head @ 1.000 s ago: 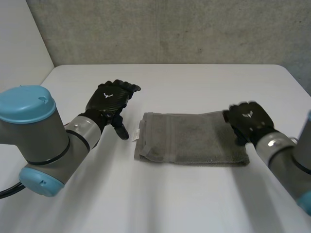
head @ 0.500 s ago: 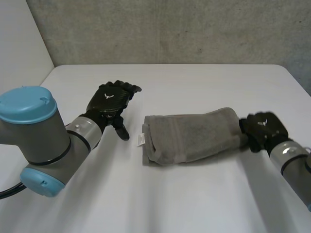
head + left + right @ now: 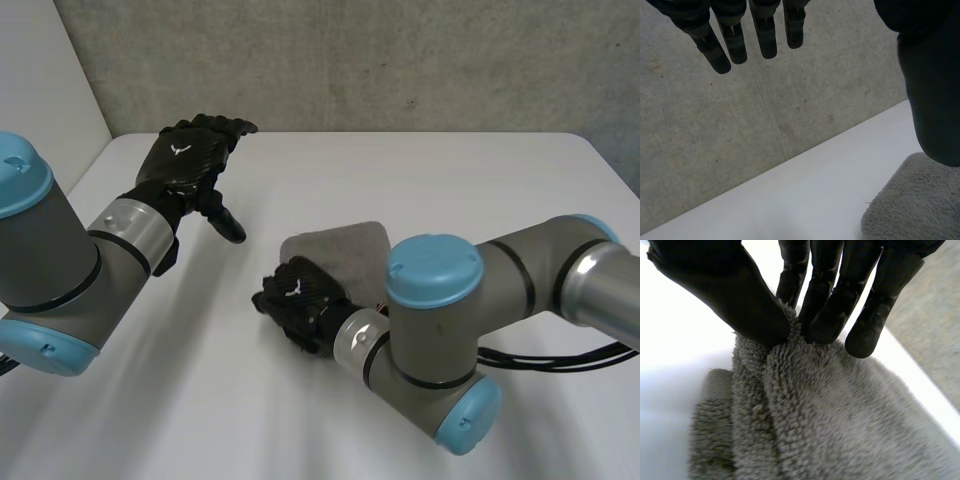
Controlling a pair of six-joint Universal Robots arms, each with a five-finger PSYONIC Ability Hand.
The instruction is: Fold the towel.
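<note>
- A white table point(image 3: 420, 170) stands before a rough grey concrete wall point(image 3: 350, 60).
- The grey terry-cloth towel point(image 3: 345, 245) lies bunched near the table's middle, thick layers doubled over one another. In the head view its near part is hidden behind the right arm point(image 3: 515, 275).
- The black right hand point(image 3: 740, 300) is at the towel's end toward the left arm. It pinches a ridge of the pile between its thumb and straight fingers.
- The black left hand point(image 3: 186, 162) hovers above the table's far left part, well apart from the towel — fingers point(image 3: 730, 40) straight and spread, thumb out, holding nothing.
</note>
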